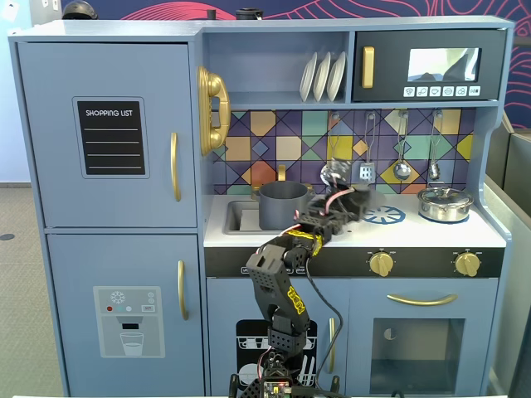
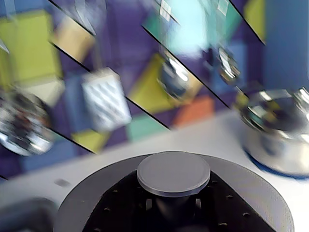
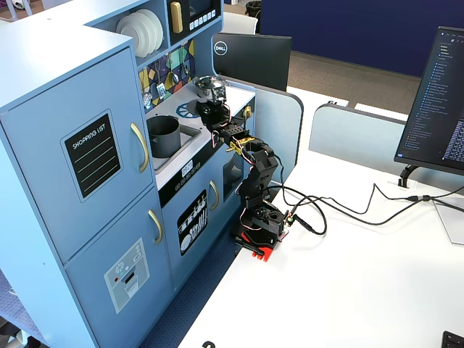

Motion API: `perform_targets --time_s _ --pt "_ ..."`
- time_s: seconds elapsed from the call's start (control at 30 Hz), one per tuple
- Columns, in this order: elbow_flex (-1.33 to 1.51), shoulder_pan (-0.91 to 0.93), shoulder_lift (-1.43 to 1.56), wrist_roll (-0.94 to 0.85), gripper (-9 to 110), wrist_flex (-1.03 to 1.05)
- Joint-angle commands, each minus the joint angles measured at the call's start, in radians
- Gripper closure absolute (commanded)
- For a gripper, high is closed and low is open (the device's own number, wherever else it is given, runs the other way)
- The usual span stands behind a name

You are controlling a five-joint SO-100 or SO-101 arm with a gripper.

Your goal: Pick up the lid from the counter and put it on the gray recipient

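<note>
The lid (image 2: 251,193) is a matte dark gray disc with a round center knob (image 2: 174,173); it fills the bottom of the wrist view. My gripper (image 2: 174,205) is shut on the knob, black jaws on either side under its cap. In a fixed view my gripper (image 1: 355,199) is low over the white counter, between the gray pot (image 1: 283,205) and the burner circle (image 1: 383,215). I cannot tell whether the lid touches the counter. The gray pot stands open in the sink recess, left of my gripper, and shows in another fixed view (image 3: 164,135) too.
A shiny steel pot (image 1: 445,203) with its own lid stands on the right burner, also in the wrist view (image 2: 280,130). Utensils hang on the tiled back wall (image 1: 401,157). The shelf with plates (image 1: 323,76) is overhead. The counter's front edge (image 1: 357,242) has knobs below it.
</note>
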Motion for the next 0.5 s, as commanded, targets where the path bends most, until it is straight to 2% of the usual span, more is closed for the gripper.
perform_targets --time_s 0.0,0.47 --pt "-0.14 -0.069 0.091 0.012 102 0.034" --pt "-0.218 -0.344 0.186 0.003 102 0.195"
